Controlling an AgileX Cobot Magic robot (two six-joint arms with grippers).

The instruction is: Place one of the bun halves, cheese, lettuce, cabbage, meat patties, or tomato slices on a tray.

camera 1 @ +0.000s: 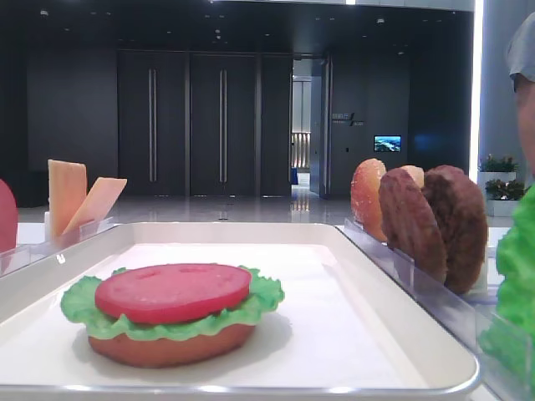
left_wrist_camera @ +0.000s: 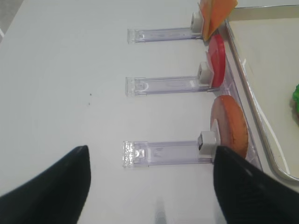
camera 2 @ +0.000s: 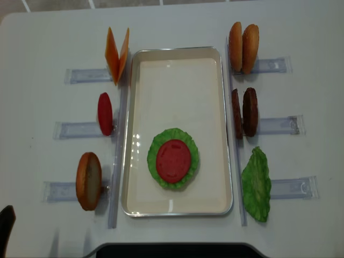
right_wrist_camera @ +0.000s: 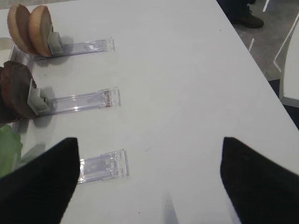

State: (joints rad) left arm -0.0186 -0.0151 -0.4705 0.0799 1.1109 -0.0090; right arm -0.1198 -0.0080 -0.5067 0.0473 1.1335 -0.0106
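On the off-white tray (camera 2: 133, 134) lies a stack: bun half (camera 1: 167, 347), lettuce (camera 2: 156, 145) and a tomato slice (camera 2: 173, 160) on top. Left of the tray stand cheese (camera 2: 116, 54), a tomato slice (camera 2: 105, 113) and a bun half (camera 2: 88, 180). On its right are two bun halves (camera 2: 243, 47), two meat patties (camera 2: 244, 112) and a lettuce leaf (camera 2: 257, 184). Cabbage is out of view. My left gripper (left_wrist_camera: 152, 186) hangs open over the table, left of the near bun half (left_wrist_camera: 229, 126). My right gripper (right_wrist_camera: 149, 179) is open and empty, right of the lettuce (right_wrist_camera: 9, 147).
Clear plastic holders (camera 2: 72, 129) carry the parts on both sides of the tray. One holder's end (right_wrist_camera: 103, 165) lies just beside my right gripper's left finger. The table's right edge (right_wrist_camera: 261, 74) runs along the floor.
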